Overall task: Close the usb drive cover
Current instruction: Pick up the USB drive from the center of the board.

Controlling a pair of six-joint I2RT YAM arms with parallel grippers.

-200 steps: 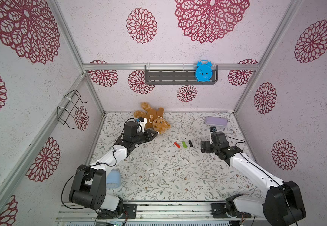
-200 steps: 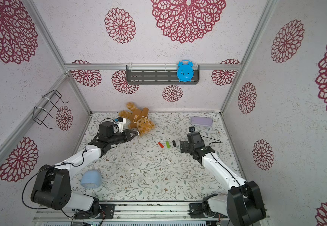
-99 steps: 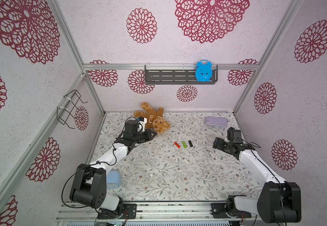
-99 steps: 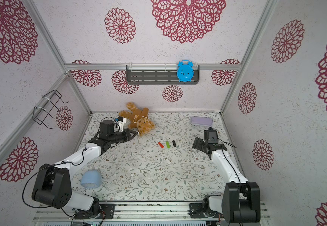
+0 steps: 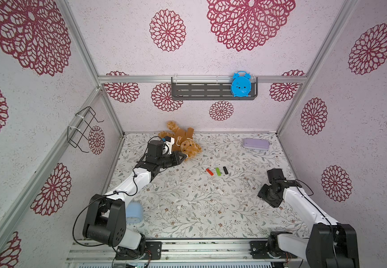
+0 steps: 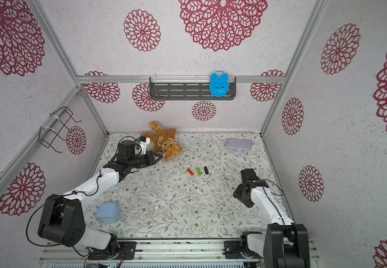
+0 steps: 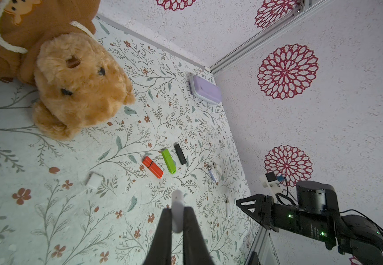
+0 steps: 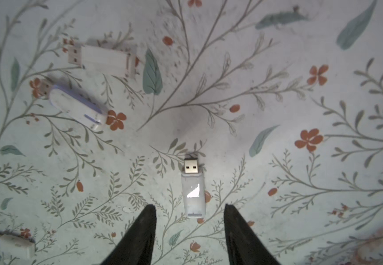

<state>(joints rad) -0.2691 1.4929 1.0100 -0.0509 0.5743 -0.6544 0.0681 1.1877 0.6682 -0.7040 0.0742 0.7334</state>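
Workcell floor covered by a floral mat (image 5: 188, 220), with both arms reaching in from the lower edge of the frame in both top views.

**Right arm.** The right gripper (image 8: 189, 206) sits at the lower right of the mat in both top views and points down at a white USB drive (image 8: 194, 192). Its two black fingers (image 8: 140, 234) stand apart, one on each side of the drive's rear end, and neither touches it. The drive lies flat on the mat with its metal plug bare and pointing away from the gripper. In the top views the drive is too small to pick out.

**Nearby.** A white uncapped drive (image 8: 103, 60), a white-and-purple drive (image 8: 78, 106) and a small white drive with its metal plug showing lie near the USB drive.

**Left arm.** The left gripper (image 7: 177, 208) is at the centre left of the mat, just beside the teddy bear (image 5: 183, 142). It is pinched narrowly on a small white cover (image 7: 176, 202), well apart from the white USB drive.

**Mid-frame.** A red drive (image 5: 209, 171), a green drive (image 5: 218, 171) and a black drive (image 5: 225, 170) lie side by side between the arms.

**Background.** A purple case (image 5: 255, 144) lies at the upper right of the mat. A blue alarm clock (image 5: 240, 84) stands on the wall shelf (image 5: 199, 91).
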